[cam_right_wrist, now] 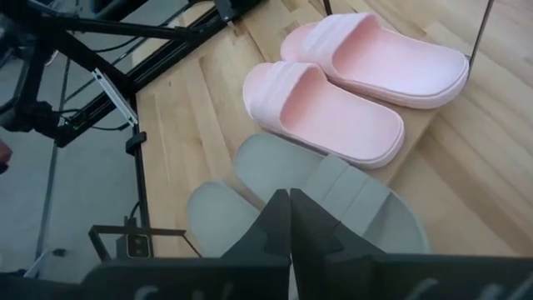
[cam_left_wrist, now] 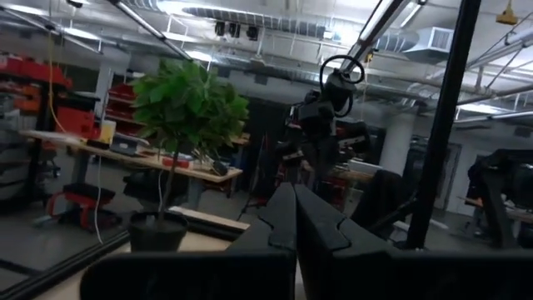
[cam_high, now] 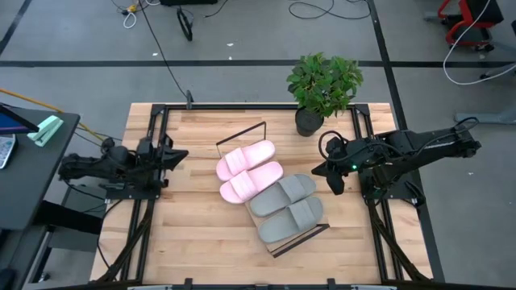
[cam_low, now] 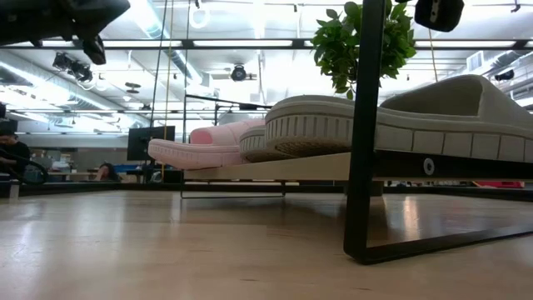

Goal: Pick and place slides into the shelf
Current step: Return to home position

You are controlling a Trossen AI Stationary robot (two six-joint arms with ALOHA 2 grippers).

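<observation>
Two pale pink slides (cam_high: pixel 248 171) and two grey-green slides (cam_high: pixel 286 207) lie side by side, soles down, on the light-wood shelf (cam_low: pixel 275 169), whose dark wire frames (cam_high: pixel 300 239) stand at both short ends. In the low view the slides (cam_low: pixel 400 121) sit on the raised board. My left gripper (cam_high: pixel 179 155) is shut near the table's left edge, clear of the shelf and touching nothing. My right gripper (cam_high: pixel 334 183) is shut above the table, right of the grey-green slides (cam_right_wrist: pixel 333 187), with nothing in it.
A potted plant (cam_high: pixel 322 89) stands at the far right of the table, close behind my right arm. Black rails (cam_high: pixel 149 201) run along the table's left and right sides. Bare wood lies near the front edge (cam_high: pixel 210 250).
</observation>
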